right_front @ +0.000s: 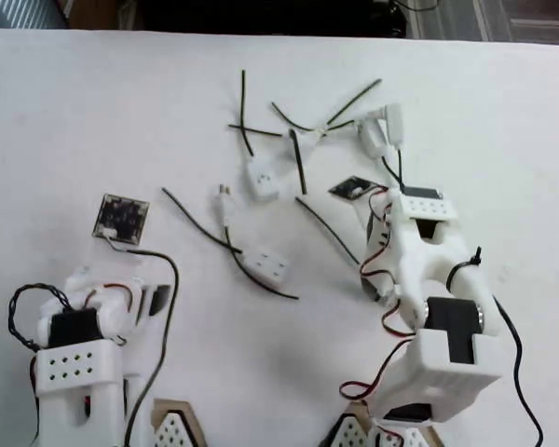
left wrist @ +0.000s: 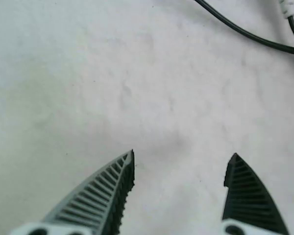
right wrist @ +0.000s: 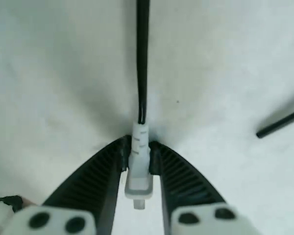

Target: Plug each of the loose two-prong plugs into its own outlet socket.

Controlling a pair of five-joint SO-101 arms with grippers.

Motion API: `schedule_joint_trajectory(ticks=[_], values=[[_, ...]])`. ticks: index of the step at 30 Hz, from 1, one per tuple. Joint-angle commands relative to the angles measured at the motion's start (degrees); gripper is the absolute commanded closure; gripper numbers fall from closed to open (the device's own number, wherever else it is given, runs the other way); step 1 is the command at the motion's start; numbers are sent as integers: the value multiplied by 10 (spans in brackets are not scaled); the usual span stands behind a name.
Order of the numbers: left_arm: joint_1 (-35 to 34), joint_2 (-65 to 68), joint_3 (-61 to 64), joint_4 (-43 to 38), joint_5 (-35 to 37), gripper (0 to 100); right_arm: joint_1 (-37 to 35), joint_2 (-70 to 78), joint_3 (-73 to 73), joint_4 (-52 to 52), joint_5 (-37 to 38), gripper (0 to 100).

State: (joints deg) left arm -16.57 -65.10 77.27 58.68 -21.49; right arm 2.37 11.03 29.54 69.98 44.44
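While the right arm's black ribbed hand (right wrist: 137, 144) is clamped on a small white two-prong plug (right wrist: 137, 178): the step in hand looks to be the carry, with pick-up done and insertion not yet made.
Held plug: it is pinched between both fingers just over the white worktop (right_front: 74, 121). Its thin black cord (right wrist: 142, 58) runs straight away from the hand. The prongs cannot be made out.
Left hand (left wrist: 183, 156): the fingers are apart and hold nothing, low over bare worktop on the left side.
Sockets: one white outlet socket block (right_front: 268, 265) lies mid-worktop and a second white block (right_front: 261, 177) lies farther back. Both are well apart from the right arm.
Other plug: a loose white plug (right_front: 224, 193) lies between the two blocks on its own dark lead.
Next move: it likely calls for swinging the held plug to a free block, squaring the prongs to the slots and pushing straight in. The left hand may need to brace the light block so it does not slide.
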Motion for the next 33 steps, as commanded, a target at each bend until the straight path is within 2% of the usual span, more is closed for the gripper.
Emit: schedule_joint_trajectory(ticks=[1, 9, 12, 17, 21, 24, 28, 33], values=[[-2, -8, 0, -10, -4, 710, 0, -51, -21, 42, 5, 982], [-1, -9, -21, -17, -1, 710, -47, -290, -40, 168, -20, 981], [-1, -9, -55, -14, 5, 710, -82, -382, -39, 184, -79, 981], [8, -9, -120, -14, 82, 706, -160, -474, -37, 181, -199, 981], [63, -9, -151, -14, 111, 706, -233, -492, -38, 175, -326, 981], [109, -9, -162, -18, 141, 706, -277, -495, -37, 142, -394, 981], [145, -9, -186, -18, 165, 706, -335, -499, -40, 116, -421, 981], [153, -9, -215, -18, 165, 707, -393, -575, -39, 116, -421, 981]])
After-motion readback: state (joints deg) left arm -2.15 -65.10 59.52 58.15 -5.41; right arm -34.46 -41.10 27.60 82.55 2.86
